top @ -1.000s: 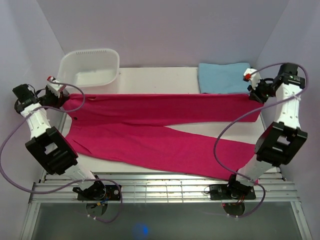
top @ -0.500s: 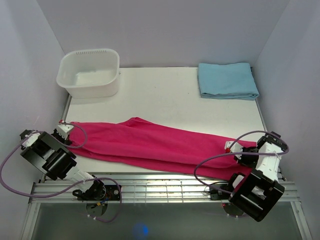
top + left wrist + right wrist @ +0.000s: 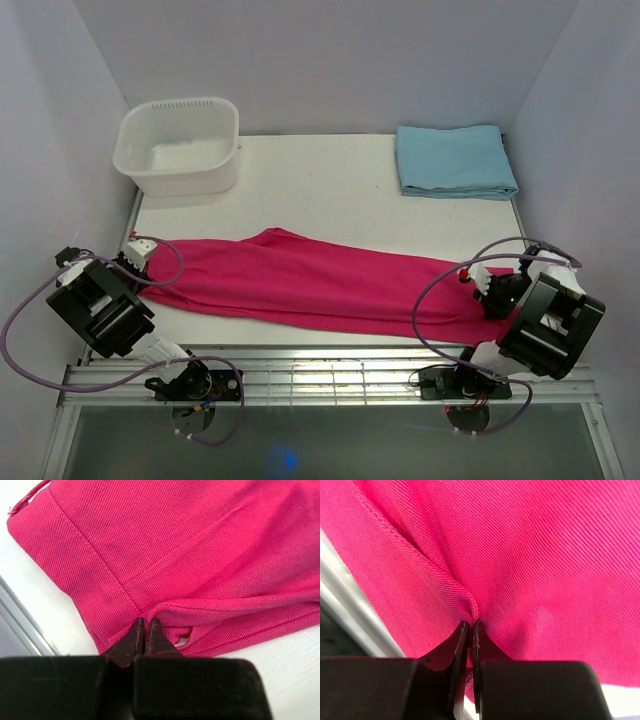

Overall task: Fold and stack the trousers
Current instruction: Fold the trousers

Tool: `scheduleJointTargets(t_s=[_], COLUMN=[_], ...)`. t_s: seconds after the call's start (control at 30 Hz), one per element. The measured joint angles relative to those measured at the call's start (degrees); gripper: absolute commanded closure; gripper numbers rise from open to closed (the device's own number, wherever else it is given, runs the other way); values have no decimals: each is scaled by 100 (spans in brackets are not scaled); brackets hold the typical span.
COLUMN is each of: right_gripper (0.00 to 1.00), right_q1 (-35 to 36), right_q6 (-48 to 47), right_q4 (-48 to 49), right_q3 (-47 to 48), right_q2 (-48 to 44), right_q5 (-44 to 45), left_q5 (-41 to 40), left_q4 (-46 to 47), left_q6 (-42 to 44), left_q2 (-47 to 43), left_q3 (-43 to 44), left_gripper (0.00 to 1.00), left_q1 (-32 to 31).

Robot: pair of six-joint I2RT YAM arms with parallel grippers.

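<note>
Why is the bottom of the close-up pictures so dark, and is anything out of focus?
Left wrist view: the left gripper is a dark, soft-edged block close to the lens, while the trousers show a crisp weave. Right wrist view: the same, with the right gripper blurred. Top view: even light, faint shadows, nothing blurred.

This looks like a robotics lab test cell, not a home or a shop. Plain pale walls (image 3: 330, 60) close in the white tabletop (image 3: 330, 200) on three sides. The left arm (image 3: 100, 305) and the right arm (image 3: 550, 325) are bolted to metal rails (image 3: 320, 375) at its near edge, with purple cables (image 3: 430, 290) looping free. On it lie pink trousers (image 3: 320, 280), a white plastic basin (image 3: 178, 103) and a folded blue cloth (image 3: 455, 160).
</note>
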Motion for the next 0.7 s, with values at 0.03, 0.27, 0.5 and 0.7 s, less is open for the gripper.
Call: scheduleJointTargets(t_s=[0.03, 0.27, 0.5, 0.7], right_gripper=[92, 92, 92, 92], right_q1=[44, 278, 299, 284], right_q6=[96, 461, 15, -647], right_q4=[105, 584, 304, 179], right_q3=[181, 1388, 1276, 450], right_q2=[181, 619, -177, -1191], right_q5=[-35, -361, -470, -267], left_q5=[0, 15, 190, 212], left_q4=[-11, -544, -1279, -1493], left_q6=[-79, -549, -671, -339], left_q2=[-13, -26, -13, -188], left_q3=[0, 260, 1143, 1335], left_gripper=[100, 100, 100, 100], left_q1=[-63, -280, -262, -175])
